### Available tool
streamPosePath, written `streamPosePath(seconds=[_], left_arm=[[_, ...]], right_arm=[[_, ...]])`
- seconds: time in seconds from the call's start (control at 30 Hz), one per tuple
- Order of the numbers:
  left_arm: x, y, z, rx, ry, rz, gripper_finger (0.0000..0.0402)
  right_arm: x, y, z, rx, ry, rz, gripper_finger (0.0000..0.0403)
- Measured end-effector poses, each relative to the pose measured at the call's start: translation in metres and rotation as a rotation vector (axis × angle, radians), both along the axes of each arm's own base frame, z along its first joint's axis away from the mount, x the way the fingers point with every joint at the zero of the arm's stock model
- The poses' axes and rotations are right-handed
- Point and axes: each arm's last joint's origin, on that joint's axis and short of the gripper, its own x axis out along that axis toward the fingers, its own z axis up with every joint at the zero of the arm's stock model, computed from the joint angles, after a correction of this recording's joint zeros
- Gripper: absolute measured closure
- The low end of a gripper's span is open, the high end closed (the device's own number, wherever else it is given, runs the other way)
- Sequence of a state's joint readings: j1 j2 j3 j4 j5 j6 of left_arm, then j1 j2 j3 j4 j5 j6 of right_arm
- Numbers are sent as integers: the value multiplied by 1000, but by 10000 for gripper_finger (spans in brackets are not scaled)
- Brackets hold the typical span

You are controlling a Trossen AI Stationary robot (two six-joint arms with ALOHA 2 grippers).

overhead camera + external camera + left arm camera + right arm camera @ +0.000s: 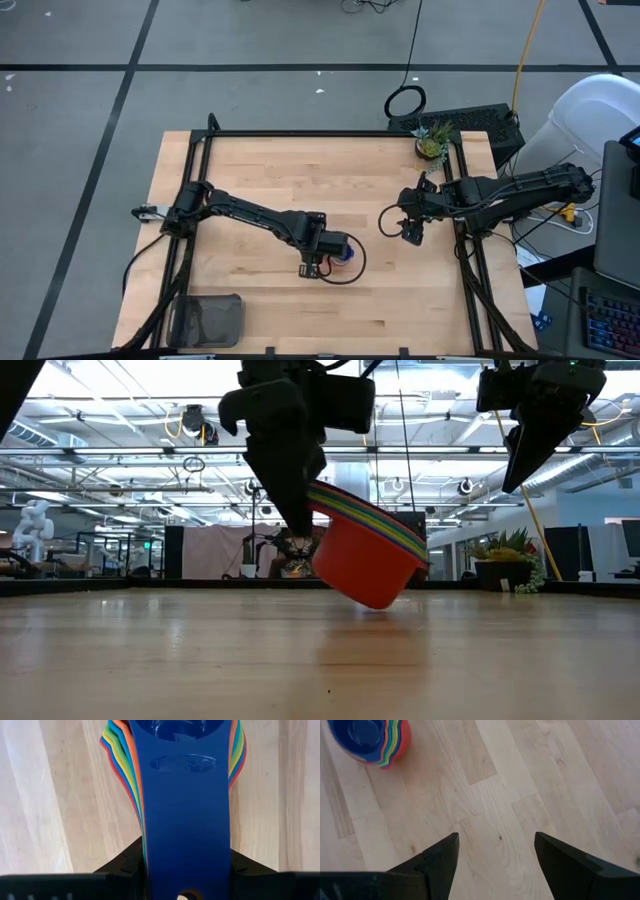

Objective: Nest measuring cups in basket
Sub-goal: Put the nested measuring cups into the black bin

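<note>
The measuring cups (pixel 343 252) are nested in one stack, blue innermost on top and red outermost (pixel 365 565). The stack is right of the table's middle. My left gripper (pixel 318 262) is shut on the stacked handles. In the low view the stack is tilted, its mouth up and away from the gripper. My right gripper (pixel 410 232) is open and empty to the right of the stack, above the table. The right wrist view shows the stack (pixel 370 740) well ahead of it. The dark basket (pixel 207 320) stands on the table's near left corner. My left gripper pinches the stack of flat handles (pixel 185 830) between its two fingers (pixel 125 867), one on each long edge. The blue handle is on top. The fingers come from above, slanting down (pixel 290 490). The stack hangs tilted; whether its red bottom edge (pixel 372 603) touches the table, I cannot tell.
A small potted plant (pixel 432 143) stands at the table's far right corner. Bare wood lies between the stack and the basket. A black frame (pixel 330 133) runs along the table's far edge and down both sides.
</note>
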State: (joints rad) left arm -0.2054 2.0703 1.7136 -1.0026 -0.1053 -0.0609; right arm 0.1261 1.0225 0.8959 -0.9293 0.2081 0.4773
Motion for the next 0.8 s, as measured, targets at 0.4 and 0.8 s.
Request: streamPosePath(seconds=[0.4,0.8], left_arm=[[-58,10,-10,-53,-56,116,263],[-123,1,-19,-78,-43,242,263]], right_arm=[[0,0,0,3,1,-7,149],[3,0,1,6,-31,-8,149]])
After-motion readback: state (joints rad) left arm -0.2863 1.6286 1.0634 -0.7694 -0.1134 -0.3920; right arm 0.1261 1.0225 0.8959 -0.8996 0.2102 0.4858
